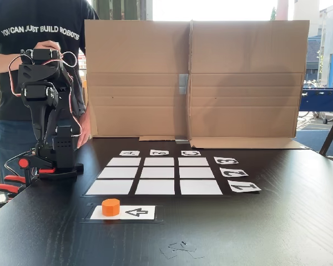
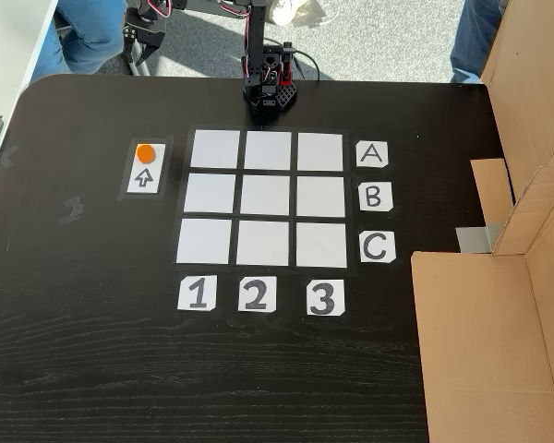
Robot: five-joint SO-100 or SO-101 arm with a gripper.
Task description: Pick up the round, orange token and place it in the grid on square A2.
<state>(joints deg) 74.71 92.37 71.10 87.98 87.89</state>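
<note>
Orange token (image 2: 145,152): resting on the arrow card (image 2: 146,178), left of the grid (image 2: 266,197) in the top-down fixed view.
Square A2 (image 2: 268,151): bare.
Gripper (image 2: 140,46): folded back off the table; jaw state unclear.
Progress: nothing done yet.

We read A (image 2: 372,153), B (image 2: 373,196) and C (image 2: 377,246) on small white cards beside the grid (image 2: 264,197), and 1 (image 2: 197,294), 2 (image 2: 257,294), 3 (image 2: 324,298) below it. A card (image 2: 148,170) shows a black arrow. The person's shirt (image 1: 40,32) says "YOU CAN JUST BUILD ROBOTS".
</note>
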